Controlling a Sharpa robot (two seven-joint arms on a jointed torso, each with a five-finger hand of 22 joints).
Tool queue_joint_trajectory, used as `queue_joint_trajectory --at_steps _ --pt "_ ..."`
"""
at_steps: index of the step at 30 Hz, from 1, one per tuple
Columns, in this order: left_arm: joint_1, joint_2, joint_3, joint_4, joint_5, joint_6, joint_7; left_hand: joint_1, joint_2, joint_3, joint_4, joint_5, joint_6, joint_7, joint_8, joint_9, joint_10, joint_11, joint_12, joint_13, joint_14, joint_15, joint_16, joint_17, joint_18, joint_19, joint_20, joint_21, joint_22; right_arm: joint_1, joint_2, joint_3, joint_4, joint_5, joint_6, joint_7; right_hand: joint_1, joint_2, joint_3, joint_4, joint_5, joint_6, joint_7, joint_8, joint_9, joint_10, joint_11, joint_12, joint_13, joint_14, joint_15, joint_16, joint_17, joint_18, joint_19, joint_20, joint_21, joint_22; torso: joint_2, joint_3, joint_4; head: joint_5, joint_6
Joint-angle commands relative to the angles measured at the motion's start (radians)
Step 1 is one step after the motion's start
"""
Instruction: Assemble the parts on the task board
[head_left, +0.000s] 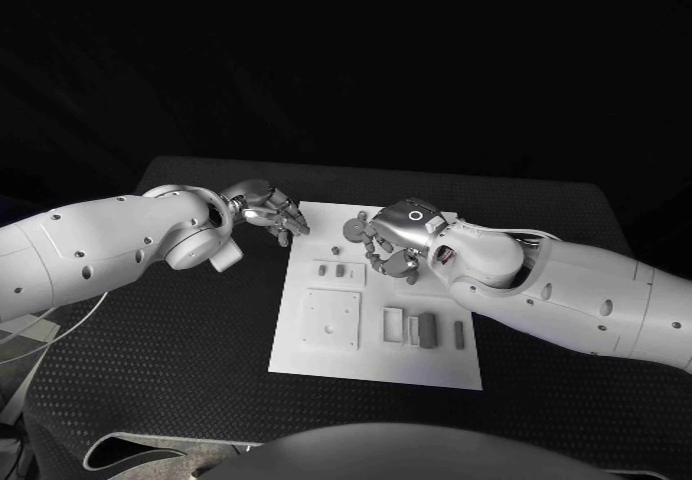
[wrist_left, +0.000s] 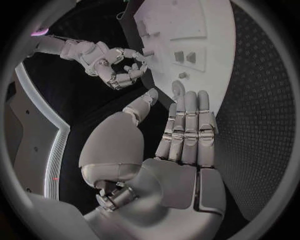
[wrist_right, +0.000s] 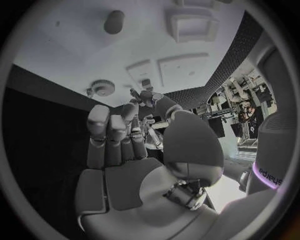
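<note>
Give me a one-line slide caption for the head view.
Both hands, left hand and right hand, hover empty over the far end of the white task board, where grey parts lie.

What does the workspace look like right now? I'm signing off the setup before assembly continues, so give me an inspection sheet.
Surface: black table, dotted texture, carrying the white task board at its middle.
Job's things: small grey parts lie on the board; a round gear-like part sits near its far edge, under the right hand's fingers.
Clutter: nothing seen.
Hands: left hand hovers at the board's far left corner, fingers apart, holding nothing. Right hand hangs over the board's far end, fingers curled, nothing seen in it.
Cables: thin pale cables run beside the left arm at the table's left edge.
Surroundings: dark beyond the table.
</note>
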Motion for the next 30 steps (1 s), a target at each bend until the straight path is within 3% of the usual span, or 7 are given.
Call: queue_joint_trajectory --at_steps 1,8,11,15,30 --pt "0.000 -0.008 -0.016 0.029 0.105 0.000 -0.032 -0.011 -0.007 -0.010 0.001 -0.005 -0.011 0.002 -0.009 -0.003 -0.004 0.006 -0.005 -0.002 0.002 0.001 -0.003 0.003 -0.007 -0.002 -0.005 -0.001 -0.002 -0.001 -0.001 0.011 0.011 -0.004 -0.007 -0.009 0.000 0.005 0.003 0.004 0.004 0.007 0.000 0.004 0.002 0.017 -0.007 -0.006 -0.002 0.003 -0.006 -0.002 0.001 0.044 0.008 -0.001 0.003 0.012 -0.001 -0.0004 -0.0008 0.004 0.014" --pt "0.000 -0.008 -0.032 0.068 0.183 -0.024 -0.032 -0.032 -0.016 -0.026 0.004 -0.016 -0.015 0.004 -0.012 -0.007 -0.009 0.007 -0.007 -0.003 0.002 0.002 -0.006 0.008 -0.006 -0.004 -0.005 -0.001 -0.004 0.000 0.001 0.040 0.019 -0.002 -0.007 -0.011 0.001 0.004 0.004 0.004 0.004 0.007 0.000 0.003 0.002 0.017 -0.007 -0.007 -0.002 0.003 -0.006 -0.003 0.001 0.044 0.008 -0.002 0.002 0.012 0.000 -0.0010 -0.0007 0.003 0.036" --pt "0.000 -0.008 -0.039 0.081 0.215 -0.029 -0.030 -0.038 -0.015 -0.035 0.001 -0.045 -0.016 0.004 -0.013 -0.009 -0.010 0.007 -0.007 -0.003 0.002 0.001 -0.009 0.012 -0.005 -0.004 -0.005 -0.001 -0.006 0.000 0.003 0.046 0.022 0.005 -0.005 -0.010 0.001 0.004 0.004 0.004 0.004 0.007 0.000 0.003 0.002 0.017 -0.007 -0.007 -0.002 0.003 -0.006 -0.003 0.001 0.044 0.009 -0.002 0.002 0.012 0.000 -0.0009 -0.0015 0.004 0.043" --pt "0.000 -0.003 -0.043 0.095 0.242 -0.025 -0.030 -0.052 -0.014 -0.047 0.001 -0.050 -0.020 -0.010 -0.015 -0.011 -0.007 0.004 -0.006 -0.002 0.001 0.002 -0.012 0.015 -0.004 -0.006 -0.004 -0.002 -0.009 0.000 0.008 0.053 0.022 0.013 -0.004 -0.009 0.001 0.005 0.005 0.004 0.004 0.007 0.000 0.003 0.003 0.018 -0.007 -0.008 -0.002 0.004 -0.006 -0.003 0.001 0.044 0.009 -0.002 0.002 0.012 0.000 -0.0005 -0.0007 0.004 0.049" --pt "-0.001 0.017 -0.043 0.119 0.405 -0.026 -0.010 -0.096 -0.012 -0.083 -0.005 -0.052 -0.043 -0.029 -0.026 -0.014 -0.029 -0.006 -0.011 -0.010 -0.005 0.002 -0.020 0.025 -0.002 -0.011 -0.003 -0.003 -0.020 0.000 0.022 0.057 0.022 0.022 0.002 -0.004 0.002 0.006 0.006 0.004 0.004 0.007 0.000 0.002 0.003 0.018 -0.007 -0.009 -0.002 0.004 -0.007 -0.004 0.002 0.044 0.009 -0.003 0.001 0.011 0.002 -0.0006 -0.0008 0.003 0.053"
